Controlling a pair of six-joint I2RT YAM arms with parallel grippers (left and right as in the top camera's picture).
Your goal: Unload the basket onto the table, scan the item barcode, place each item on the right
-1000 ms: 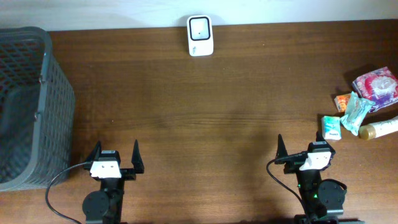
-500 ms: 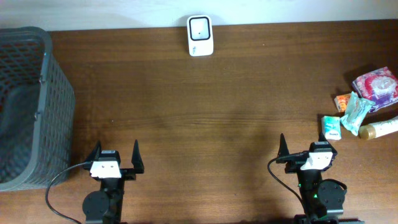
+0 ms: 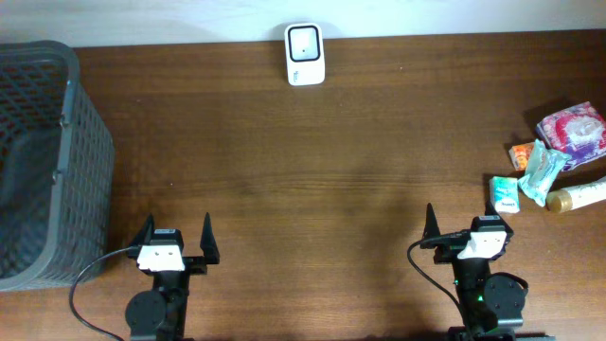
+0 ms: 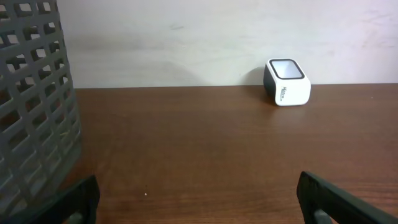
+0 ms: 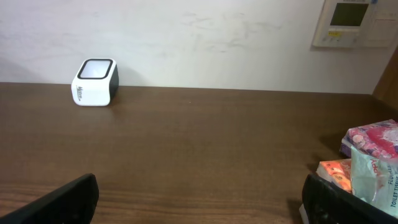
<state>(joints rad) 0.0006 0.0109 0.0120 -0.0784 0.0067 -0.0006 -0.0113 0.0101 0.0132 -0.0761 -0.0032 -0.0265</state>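
Observation:
The white barcode scanner (image 3: 305,54) stands at the table's far edge, also in the left wrist view (image 4: 287,82) and the right wrist view (image 5: 95,83). Several small items lie at the right edge: a pink packet (image 3: 573,128), an orange pack (image 3: 522,155), a teal tissue pack (image 3: 542,172), a small teal-and-white pack (image 3: 506,193) and a pale bottle (image 3: 578,196). My left gripper (image 3: 177,232) rests near the front left, open and empty (image 4: 199,205). My right gripper (image 3: 459,225) sits open and empty (image 5: 202,202) at the front right, its right finger close to the small teal-and-white pack.
A dark grey mesh basket (image 3: 38,161) takes up the left edge and fills the left side of the left wrist view (image 4: 34,106). The pink packet (image 5: 373,138) and orange pack (image 5: 336,173) show at the right of the right wrist view. A wall panel (image 5: 351,22) hangs behind.

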